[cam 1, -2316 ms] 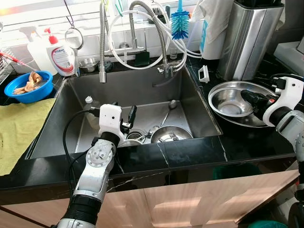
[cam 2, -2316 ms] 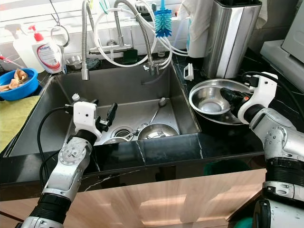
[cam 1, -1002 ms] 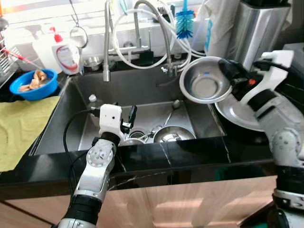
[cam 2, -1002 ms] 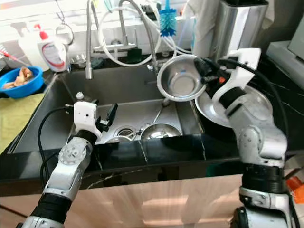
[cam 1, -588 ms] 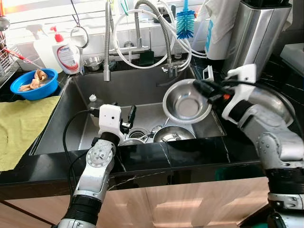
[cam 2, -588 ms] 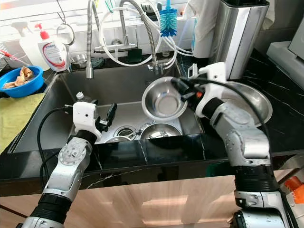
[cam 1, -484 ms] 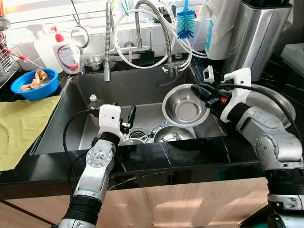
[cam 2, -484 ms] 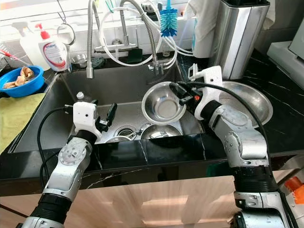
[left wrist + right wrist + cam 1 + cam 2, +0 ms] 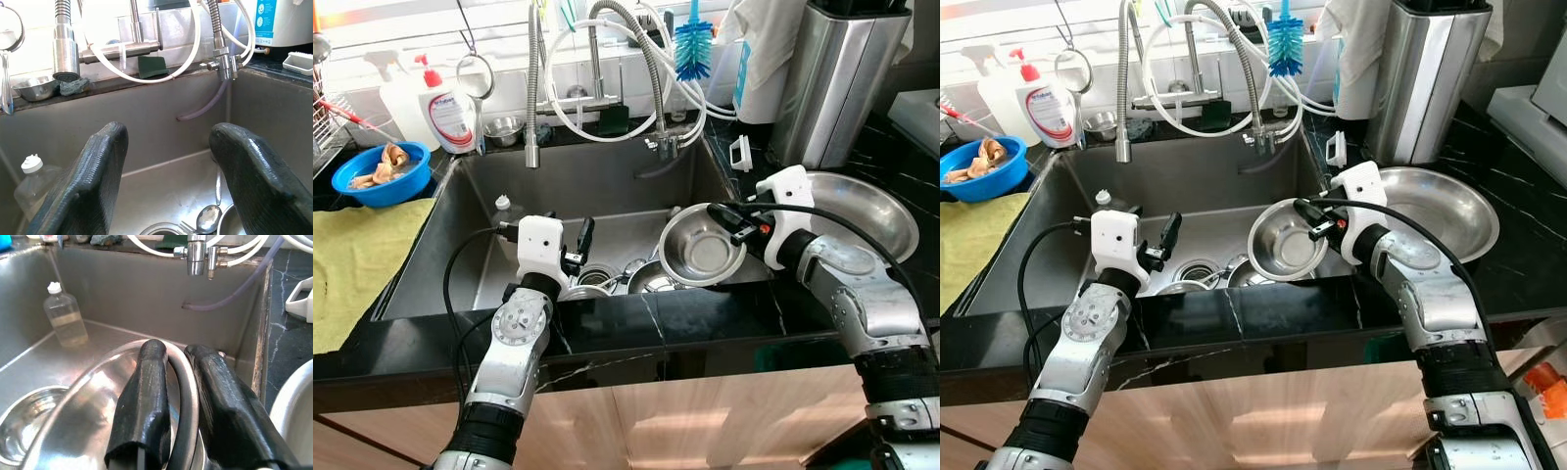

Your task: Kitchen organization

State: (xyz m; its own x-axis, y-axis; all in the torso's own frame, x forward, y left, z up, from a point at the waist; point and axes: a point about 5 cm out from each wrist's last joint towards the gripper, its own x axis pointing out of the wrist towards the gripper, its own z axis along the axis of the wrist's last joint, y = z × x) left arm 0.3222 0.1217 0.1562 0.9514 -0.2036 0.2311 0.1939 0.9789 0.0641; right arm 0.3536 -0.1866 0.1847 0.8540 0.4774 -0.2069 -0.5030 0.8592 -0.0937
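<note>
Right hand (image 9: 736, 223) clenches a steel bowl's (image 9: 697, 254) three-o'clock rim over the sink (image 9: 607, 186); left hand (image 9: 576, 243) hangs released.

The round steel bowl (image 9: 701, 249) hides part of one steel pot in the sink (at six o'clock, behind the counter edge).

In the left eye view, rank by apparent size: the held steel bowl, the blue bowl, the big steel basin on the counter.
1. Steel basin, largest.
2. Held steel bowl, pinched at its rim by the right gripper.
3. Blue bowl, which looks close in size to the held bowl, though it sits farther away, so this is unsure.
</note>
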